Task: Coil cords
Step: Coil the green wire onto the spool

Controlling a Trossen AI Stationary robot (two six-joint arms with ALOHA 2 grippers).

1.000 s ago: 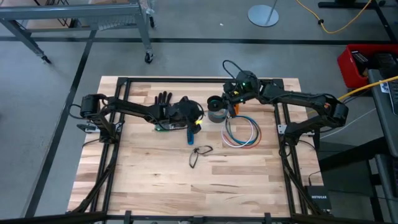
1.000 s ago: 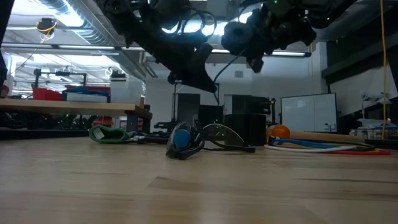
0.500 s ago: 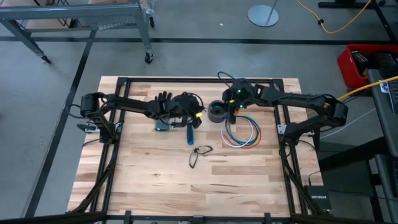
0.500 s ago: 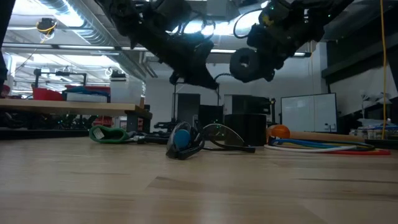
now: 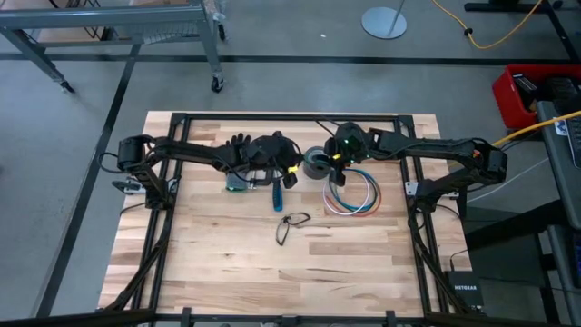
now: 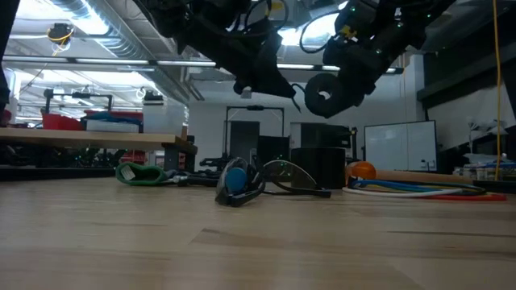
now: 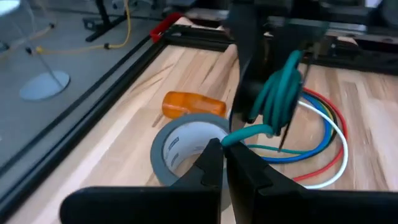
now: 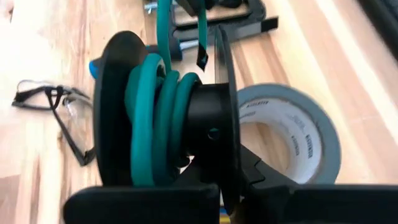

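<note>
Cords flat loose ring on table, no clear long axis.

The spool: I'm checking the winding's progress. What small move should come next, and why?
Probably the left gripper carries its teal cord once more around the spool in the right gripper. Only a few turns sit on the hub, and a free stretch runs from the shut left fingers to the spool, held above the tape roll.

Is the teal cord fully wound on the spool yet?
Not fully: several turns sit on the black spool, while the teal cord runs off to the left gripper.
</note>
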